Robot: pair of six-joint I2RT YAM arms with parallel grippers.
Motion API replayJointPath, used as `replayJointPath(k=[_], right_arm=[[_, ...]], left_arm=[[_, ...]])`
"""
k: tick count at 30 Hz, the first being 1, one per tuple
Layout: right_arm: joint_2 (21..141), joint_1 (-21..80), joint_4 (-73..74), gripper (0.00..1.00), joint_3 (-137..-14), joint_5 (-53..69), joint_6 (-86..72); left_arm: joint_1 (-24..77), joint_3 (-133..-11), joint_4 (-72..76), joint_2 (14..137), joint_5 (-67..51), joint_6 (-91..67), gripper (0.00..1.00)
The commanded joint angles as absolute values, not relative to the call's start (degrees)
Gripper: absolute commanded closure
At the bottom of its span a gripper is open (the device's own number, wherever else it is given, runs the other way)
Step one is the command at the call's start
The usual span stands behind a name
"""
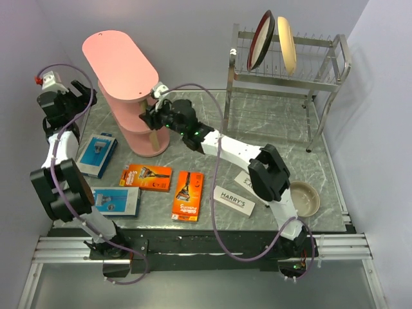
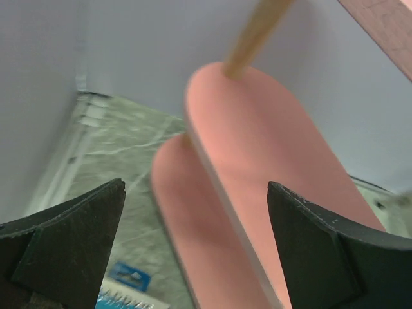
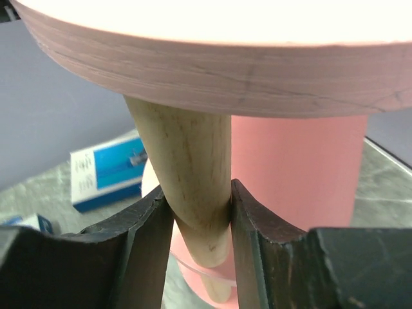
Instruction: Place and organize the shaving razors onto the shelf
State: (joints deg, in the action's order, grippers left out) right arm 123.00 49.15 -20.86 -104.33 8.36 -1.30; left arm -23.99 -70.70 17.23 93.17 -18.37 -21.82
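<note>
Left arm: wrist raised at 9 o'clock of the surface. Its jaws stand wide with nothing between them and face the shelf.

Far blue-and-white pack lies flat at 8 o'clock, just left of the shelf foot. Near blue-and-white pack lies flat at 7 o'clock, by the front edge.

Shelf: pink oval tiers stacked on light wooden posts, upright at 11 o'clock, far larger than any pack.

First orange pack lies flat at 7 o'clock, long side across. Second orange pack is just to its right, long side running front to back.

Right arm reaches from 5 o'clock toward 10 o'clock. Its jaws are narrowed onto a wooden post under a tier edge, with both pads touching the wood.

Two white boxes sit at 5 o'clock: one lettered HARRY'S in plain view, the other white box partly hidden under the arm. All six packs lie on the surface.

Bowl at 4 o'clock. Wire dish rack at 1 o'clock holds two plates on edge.
</note>
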Motion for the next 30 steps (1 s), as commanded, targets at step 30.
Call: replayJointPath(k=[30], right_arm=[[111.4, 30.1, -4.1, 0.81, -100.3, 7.5, 5.6]], left_arm=[[-20.0, -78.7, 41.5, 108.7, -38.4, -12.9, 0.16]])
